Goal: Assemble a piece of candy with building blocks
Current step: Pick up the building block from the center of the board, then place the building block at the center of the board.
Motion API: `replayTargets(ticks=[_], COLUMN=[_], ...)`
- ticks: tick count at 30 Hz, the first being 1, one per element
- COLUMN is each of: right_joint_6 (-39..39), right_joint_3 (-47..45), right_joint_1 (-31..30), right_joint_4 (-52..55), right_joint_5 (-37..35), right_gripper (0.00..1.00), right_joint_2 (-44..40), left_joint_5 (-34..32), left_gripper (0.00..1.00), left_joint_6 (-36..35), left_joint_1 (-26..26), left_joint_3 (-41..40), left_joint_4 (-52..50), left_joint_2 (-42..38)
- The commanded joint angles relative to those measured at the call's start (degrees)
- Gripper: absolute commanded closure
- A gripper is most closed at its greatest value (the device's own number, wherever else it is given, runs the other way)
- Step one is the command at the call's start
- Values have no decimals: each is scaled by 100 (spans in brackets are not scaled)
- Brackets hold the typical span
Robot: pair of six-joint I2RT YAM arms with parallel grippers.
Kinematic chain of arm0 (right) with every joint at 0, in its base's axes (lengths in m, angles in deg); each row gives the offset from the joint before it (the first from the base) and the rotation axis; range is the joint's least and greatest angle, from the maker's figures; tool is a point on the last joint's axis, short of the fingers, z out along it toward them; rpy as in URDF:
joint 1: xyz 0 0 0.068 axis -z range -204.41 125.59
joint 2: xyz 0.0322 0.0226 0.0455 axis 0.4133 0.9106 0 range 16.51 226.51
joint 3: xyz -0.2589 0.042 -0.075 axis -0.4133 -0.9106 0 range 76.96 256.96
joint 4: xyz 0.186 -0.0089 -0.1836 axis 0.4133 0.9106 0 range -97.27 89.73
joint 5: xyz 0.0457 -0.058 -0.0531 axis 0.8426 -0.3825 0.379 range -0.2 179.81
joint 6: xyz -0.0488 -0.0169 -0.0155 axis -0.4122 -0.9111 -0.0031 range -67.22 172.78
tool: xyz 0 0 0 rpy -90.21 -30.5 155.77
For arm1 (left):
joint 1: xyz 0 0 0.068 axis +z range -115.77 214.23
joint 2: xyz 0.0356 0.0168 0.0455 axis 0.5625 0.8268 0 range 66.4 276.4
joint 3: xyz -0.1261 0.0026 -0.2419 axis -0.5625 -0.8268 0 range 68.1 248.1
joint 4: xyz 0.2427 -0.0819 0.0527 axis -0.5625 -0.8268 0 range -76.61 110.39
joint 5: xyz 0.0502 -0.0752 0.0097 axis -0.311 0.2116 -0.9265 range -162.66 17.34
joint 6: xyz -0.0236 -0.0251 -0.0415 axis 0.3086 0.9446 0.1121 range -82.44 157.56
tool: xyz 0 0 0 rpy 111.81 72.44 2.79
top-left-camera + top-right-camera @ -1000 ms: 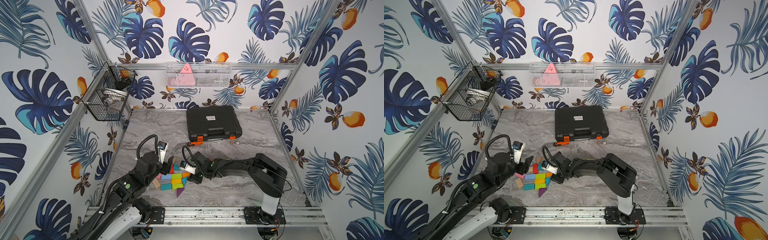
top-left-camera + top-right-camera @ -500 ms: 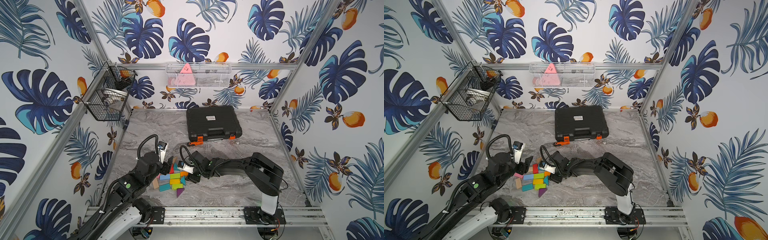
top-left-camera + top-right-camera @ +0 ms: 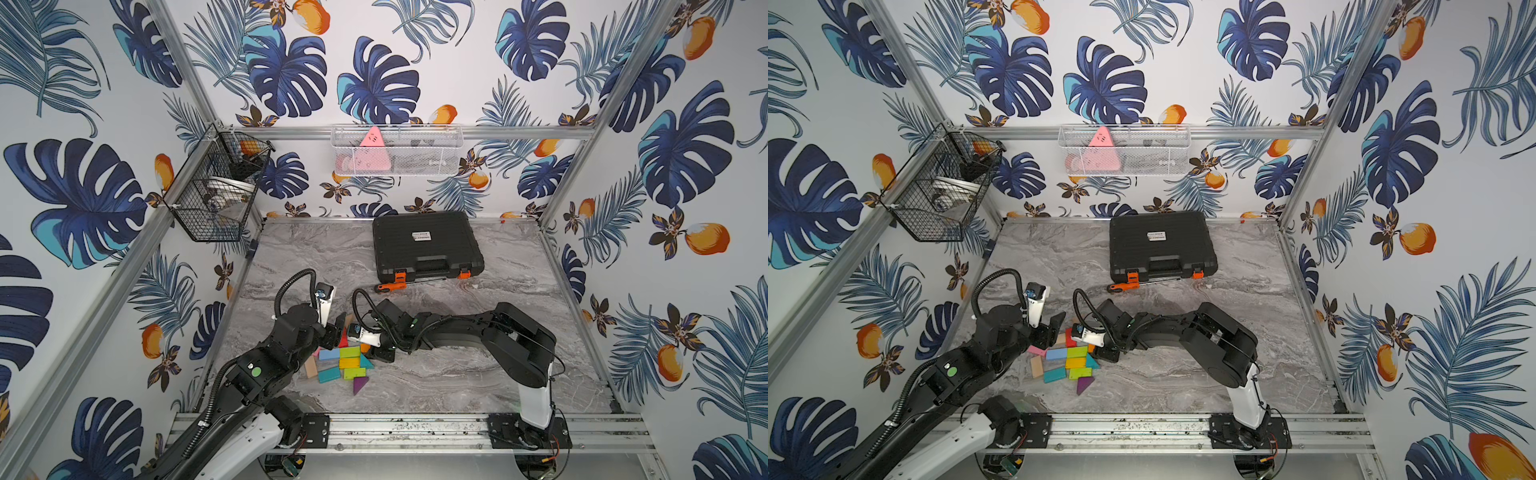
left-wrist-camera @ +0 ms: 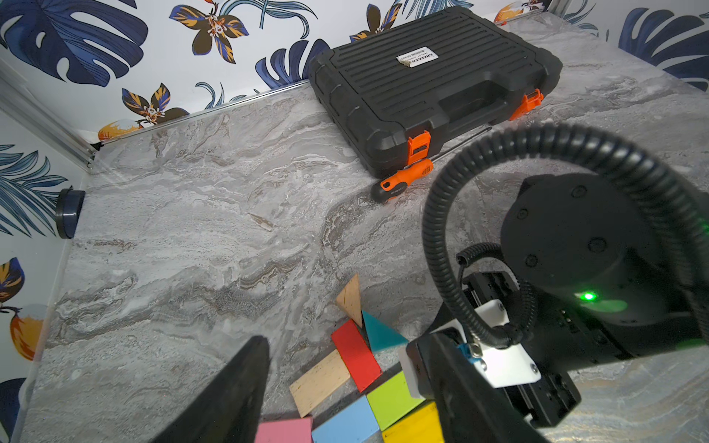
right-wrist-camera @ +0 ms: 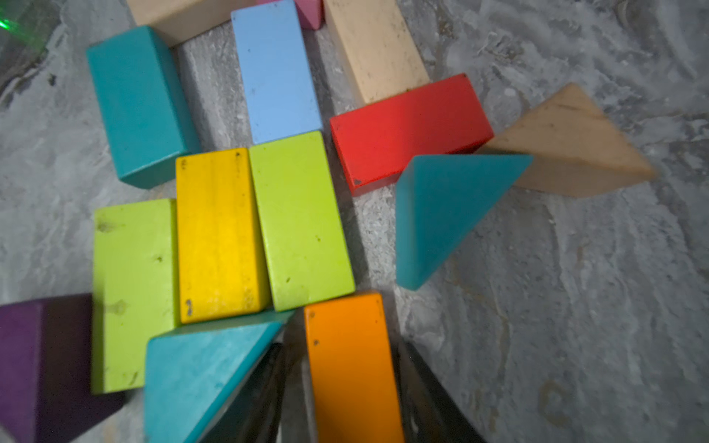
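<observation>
Marble table (image 3: 436, 386): black case (image 3: 426, 245) at the back, all the building blocks (image 3: 345, 363) bunched near the arm bases, between both arms. Left gripper (image 3: 336, 330) hovers just beside the pile, jaws spread, empty. Right gripper (image 5: 341, 383) is down in the pile, jaws straddling the orange block (image 5: 345, 330). You can't tell whether they're pinching it (sliver of gap on one side). Candy body: yellow block (image 5: 218, 234) touching the green blocks (image 5: 303, 218) either side. Step in hand, I'd say: grabbing orange for the body. Next: confirm the clamp and lift straight, because a teal triangle (image 5: 199, 368) sits tight against one finger. Then seat it flush with the row.
</observation>
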Motion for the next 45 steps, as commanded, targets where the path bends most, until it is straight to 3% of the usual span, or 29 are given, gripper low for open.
replayTargets(ticks=[1,4,7,13,23,30,33,39,45], right_joint_6=[-260,-270,-282,-291,-557,-933,-1215,-1792,-2028], right_joint_3=[-140,-177,-210,-291,-538,-1017,-1324,-1668,-1652], right_joint_1=[0,-5,-5,30,355,885,1184,1545,2056], right_joint_4=[1063,1136,1190,1492,2465,3181,3177,3072,2707], right_joint_5=[-313,-321,-368,-419,-254,-475,-222,-456,-50], right_gripper=[61,70,73,74,75,76,74,73,75], right_joint_2=[34,-27,-151,-684,-2318,-3301,-3654,-3512,-3185], left_joint_5=[-82,-91,-90,-77,10,126,216,336,460], left_gripper=[30,30,30,30,30,30,30,30,29], left_joint_6=[71,88,96,113,219,193,186,149,141], left_joint_1=[9,9,11,2,8,2,5,6,3], left_joint_3=[32,26,29,26,7,6,9,1,-6], left_joint_4=[73,72,56,47,25,11,14,29,33], left_joint_2=[6,-13,-27,-48,-130,-204,-215,-245,-257])
